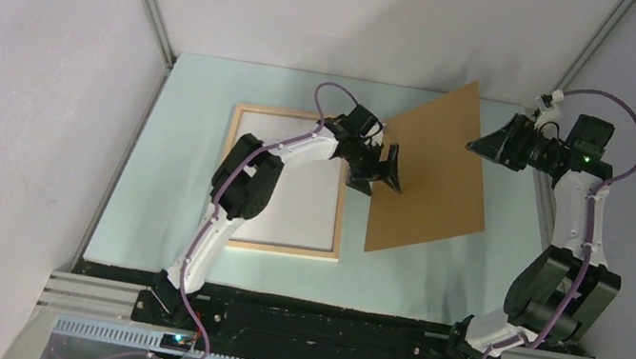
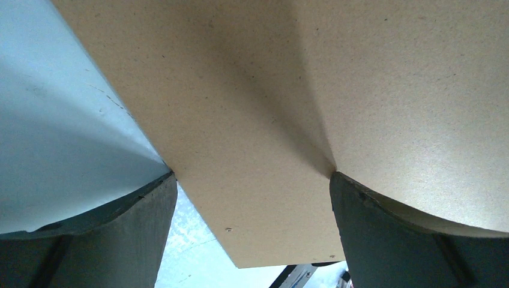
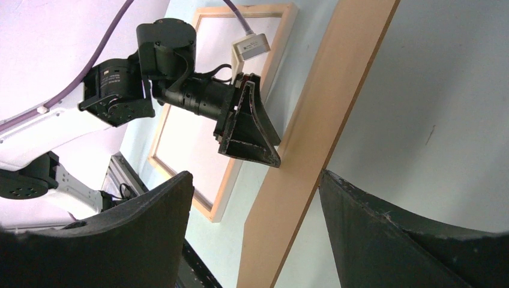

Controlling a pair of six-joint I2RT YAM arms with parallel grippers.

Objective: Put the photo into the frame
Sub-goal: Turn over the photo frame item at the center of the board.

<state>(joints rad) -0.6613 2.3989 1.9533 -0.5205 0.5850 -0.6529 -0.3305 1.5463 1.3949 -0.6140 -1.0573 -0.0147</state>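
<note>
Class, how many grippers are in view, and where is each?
2. The left gripper is at the brown board's left edge, beside the frame; the right gripper is by the board's right edge. Both stand open. None seems hidden.

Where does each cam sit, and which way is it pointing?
Top external: above and behind the bases, looking down on the table; shows both arms, left claw, right claw, frame, backing board.
Left wrist: on the left arm, close up on the board's face; own fingers at the bottom corners.
Right wrist: on the right arm, facing the left claw, board and frame; own fingers at the bottom.
Shared: all three see the board; top and right wrist both see frame and left claw.
</note>
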